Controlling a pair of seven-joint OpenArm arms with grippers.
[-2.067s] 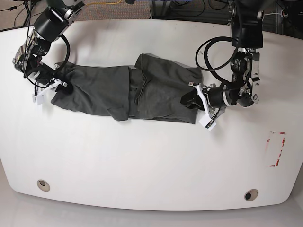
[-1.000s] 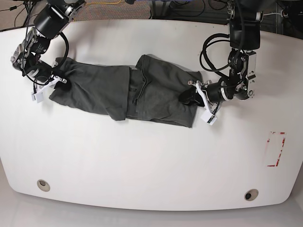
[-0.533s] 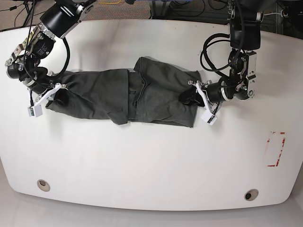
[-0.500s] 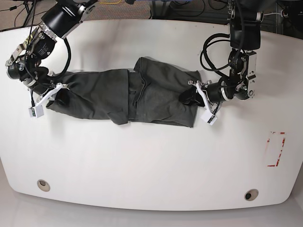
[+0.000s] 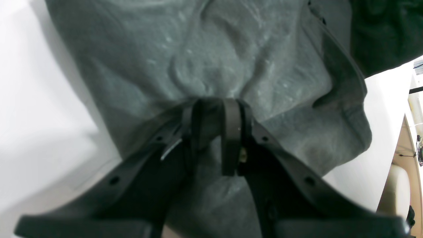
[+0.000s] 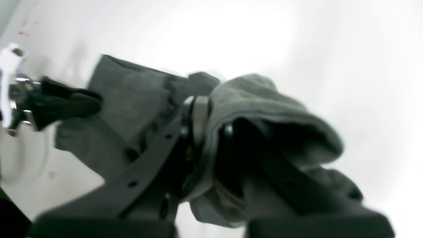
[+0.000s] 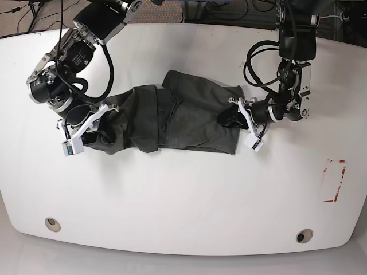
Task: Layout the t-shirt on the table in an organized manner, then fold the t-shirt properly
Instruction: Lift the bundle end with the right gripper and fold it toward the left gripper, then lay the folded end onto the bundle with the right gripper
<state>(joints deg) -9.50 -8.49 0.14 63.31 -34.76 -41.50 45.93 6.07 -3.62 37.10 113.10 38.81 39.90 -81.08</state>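
The dark grey t-shirt (image 7: pixel 183 112) lies crumpled in a long strip across the middle of the white table (image 7: pixel 183 200). My left gripper (image 7: pixel 232 118), on the base view's right, is shut on the shirt's right edge; the left wrist view shows its fingertips (image 5: pixel 231 112) pinching a puckered fold of cloth (image 5: pixel 205 59). My right gripper (image 7: pixel 86 127), on the base view's left, is shut on the shirt's bunched left end. In the blurred right wrist view, cloth (image 6: pixel 271 109) drapes over its fingers (image 6: pixel 198 115), held off the table. The neck label is hidden.
Two round grommet holes (image 7: pixel 52 224) (image 7: pixel 303 236) sit near the table's front edge. A red-and-white sticker (image 7: pixel 334 180) is at the right. Cables and dark equipment lie beyond the far edge (image 7: pixel 229 11). The left arm's cable loop (image 7: pixel 258 63) hangs beside the shirt.
My right gripper has carried the shirt's left end toward the middle and the front of the table, bunching the cloth and shortening the strip. The left gripper has held still on the right edge.
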